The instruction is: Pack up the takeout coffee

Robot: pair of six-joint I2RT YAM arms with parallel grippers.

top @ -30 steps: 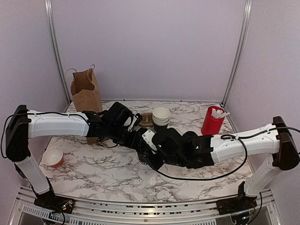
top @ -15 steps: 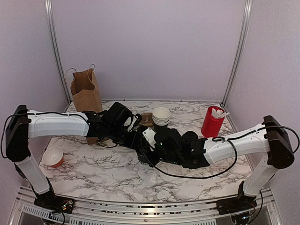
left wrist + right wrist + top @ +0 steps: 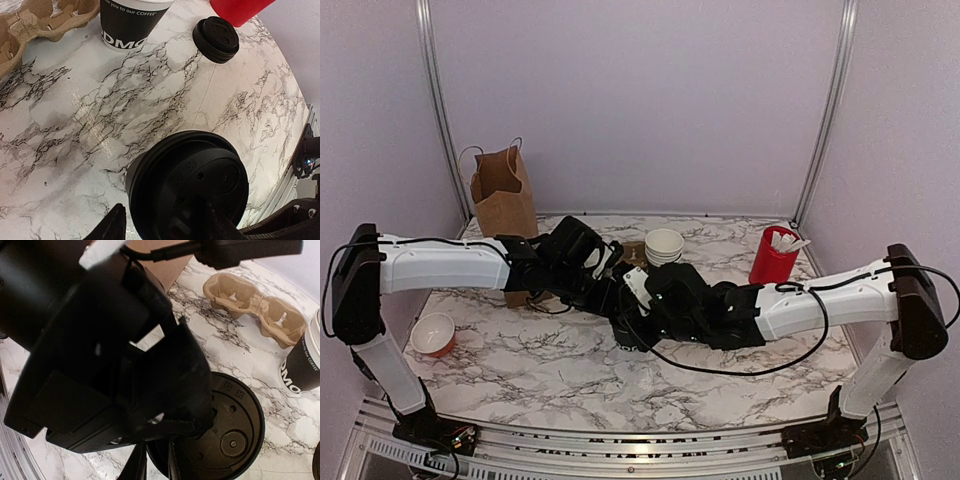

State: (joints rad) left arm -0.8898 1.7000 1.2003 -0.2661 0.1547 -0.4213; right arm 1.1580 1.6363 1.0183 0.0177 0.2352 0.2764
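Observation:
The takeout coffee [image 3: 187, 192] is a black cup with a round black lid [image 3: 227, 435] and stands on the marble table. My left gripper [image 3: 167, 224] is part open over the lid and does not hold the cup. My right gripper [image 3: 154, 467] has its fingers close together, with the tips at the near edge of the lid. In the top view both grippers meet mid-table, left [image 3: 612, 298] and right [image 3: 632, 325], and they hide the cup.
A stack of lidless black cups [image 3: 664, 245] and a cardboard carrier [image 3: 255, 302] sit behind. A spare black lid [image 3: 216, 39] lies beside the red cup [image 3: 773, 258]. A brown paper bag [image 3: 503, 195] stands back left. A small orange cup [image 3: 433, 334] is at the left.
My right arm has moved forward and to the left, bringing its gripper closer over the cup. The left arm has held still.

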